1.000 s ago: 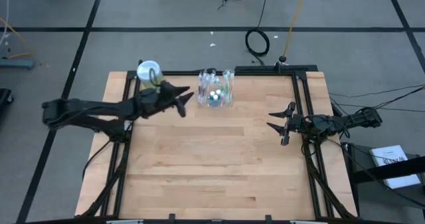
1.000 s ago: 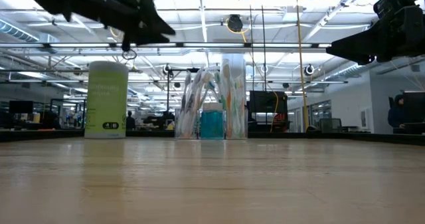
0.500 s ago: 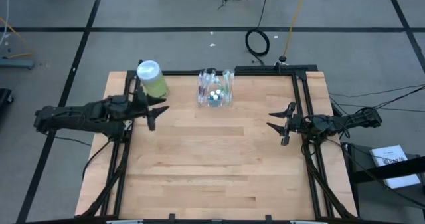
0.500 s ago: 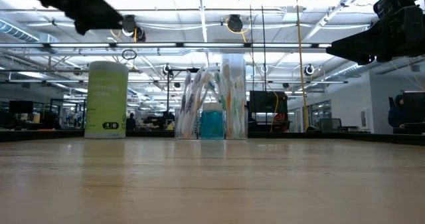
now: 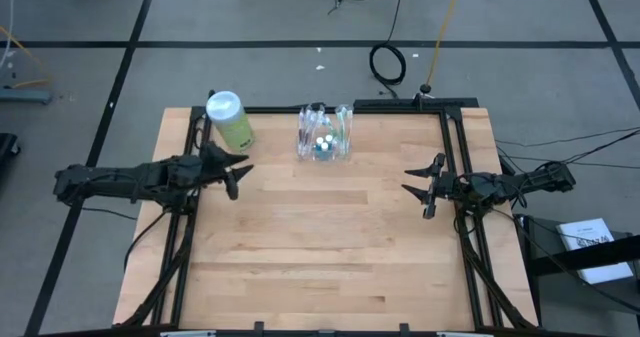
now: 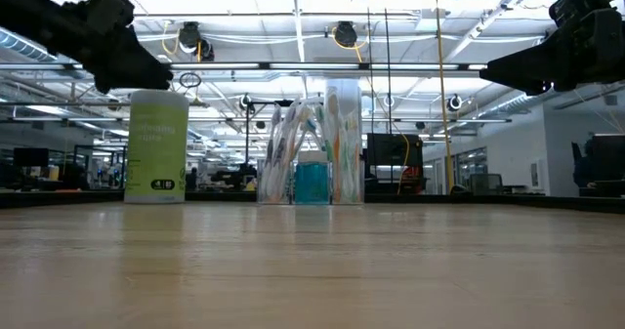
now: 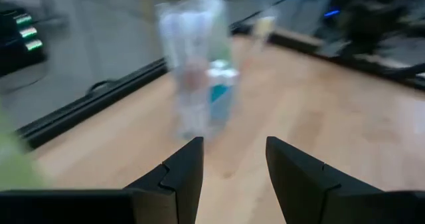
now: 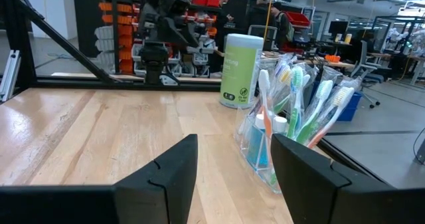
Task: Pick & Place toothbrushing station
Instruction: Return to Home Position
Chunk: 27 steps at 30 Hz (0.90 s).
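The toothbrushing station (image 5: 325, 135), a small clear plastic holder with several toothbrushes, stands upright on its base at the table's far edge, near the middle; it also shows in the low view (image 6: 311, 153), the left wrist view (image 7: 197, 71) and the right wrist view (image 8: 287, 124). My left gripper (image 5: 235, 172) is open and empty at the table's left edge, left of the station and nearer than it. My right gripper (image 5: 418, 189) is open and empty at the table's right edge.
A light-green bottle with a white cap (image 5: 229, 119) stands at the far left corner, just beyond my left gripper; it also shows in the low view (image 6: 156, 146). Black frame rails (image 5: 455, 157) run along the table's sides. The wooden tabletop (image 5: 320, 247) spreads toward the near edge.
My left gripper has drawn back from beside the station toward the table's left edge and gone down a little.
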Each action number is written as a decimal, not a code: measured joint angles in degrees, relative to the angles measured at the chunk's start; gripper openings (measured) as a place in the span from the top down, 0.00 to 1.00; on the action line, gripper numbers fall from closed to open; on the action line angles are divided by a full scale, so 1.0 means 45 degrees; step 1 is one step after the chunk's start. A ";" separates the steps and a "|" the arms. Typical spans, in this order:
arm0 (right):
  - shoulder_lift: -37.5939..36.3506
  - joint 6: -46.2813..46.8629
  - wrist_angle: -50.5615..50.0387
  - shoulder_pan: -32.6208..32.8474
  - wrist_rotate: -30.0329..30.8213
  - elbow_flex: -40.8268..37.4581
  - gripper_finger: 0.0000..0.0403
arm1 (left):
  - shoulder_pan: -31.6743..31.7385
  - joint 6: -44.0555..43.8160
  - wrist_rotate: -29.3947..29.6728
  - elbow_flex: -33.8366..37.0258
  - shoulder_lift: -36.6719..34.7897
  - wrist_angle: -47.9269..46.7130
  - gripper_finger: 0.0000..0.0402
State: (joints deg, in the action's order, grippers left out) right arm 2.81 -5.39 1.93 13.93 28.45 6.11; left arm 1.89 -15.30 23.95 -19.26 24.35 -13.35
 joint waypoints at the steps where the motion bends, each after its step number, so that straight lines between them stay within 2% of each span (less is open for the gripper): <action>1: 0.0000 0.0000 0.0000 -0.0004 0.0000 0.0000 0.55 | 0.0000 0.0227 -0.0398 0.0314 -0.0197 0.0524 0.59; 4: 0.0000 0.0004 0.0000 0.0000 0.0000 0.0000 0.55 | -0.0004 0.0696 -0.0886 0.1026 -0.0905 0.1432 0.59; 9: 0.0000 0.0000 0.0000 -0.0001 0.0000 -0.0004 0.55 | 0.0192 0.0905 -0.1392 0.1834 -0.2901 0.1561 0.59; 15: 0.0000 0.0000 0.0000 -0.0002 -0.0002 -0.0002 0.55 | 0.0488 0.0844 -0.2982 0.1985 -0.5193 0.0347 0.59; 19: 0.0000 0.0005 0.0000 0.0000 0.0001 0.0000 0.55 | 0.0500 0.1354 -0.3413 0.2077 -0.5340 -0.0125 0.59; 22: 0.0000 0.0000 0.0000 0.0000 0.0000 0.0000 0.55 | 0.0505 0.1405 -0.3320 0.2534 -0.5234 0.1004 0.59; 27: 0.0000 0.0004 0.0000 -0.0001 0.0000 -0.0001 0.55 | 0.0505 0.1497 -0.3383 0.3462 -0.5346 0.1705 0.59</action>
State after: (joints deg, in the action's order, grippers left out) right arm 2.81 -5.37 1.93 13.93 28.45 6.11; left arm 4.16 -8.57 8.73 -3.68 0.30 -5.68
